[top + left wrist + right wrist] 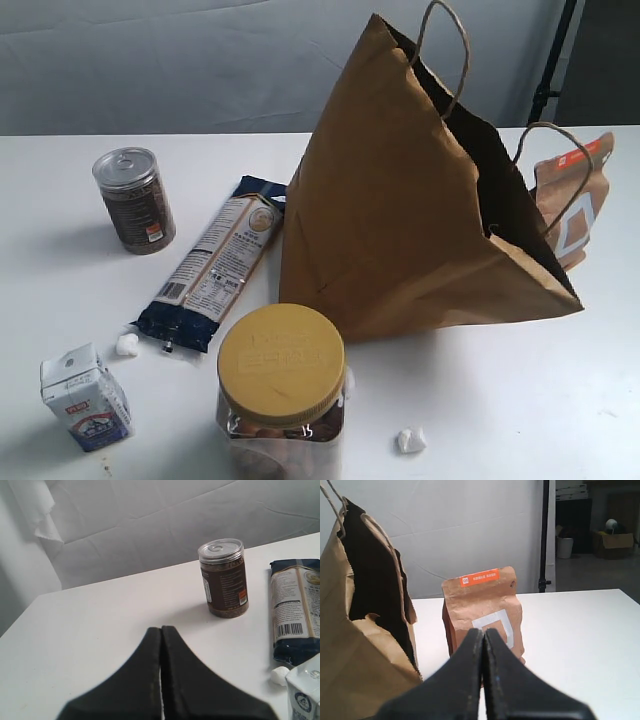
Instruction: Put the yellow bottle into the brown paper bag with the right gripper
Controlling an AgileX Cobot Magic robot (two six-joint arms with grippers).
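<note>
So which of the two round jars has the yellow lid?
The wide clear jar at the front of the exterior view. The smaller dark can, further back on the left, has a silver top.

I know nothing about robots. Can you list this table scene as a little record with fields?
bag: brown paper bag, standing, mouth open
beside bag: small brown pouch, orange strip
left side: dark can, blue packet, small carton
front: jar with yellow lid
yellow bottle: the jar with the yellow lid
left hand: shut, empty
right hand: shut, empty, facing the pouch
</note>
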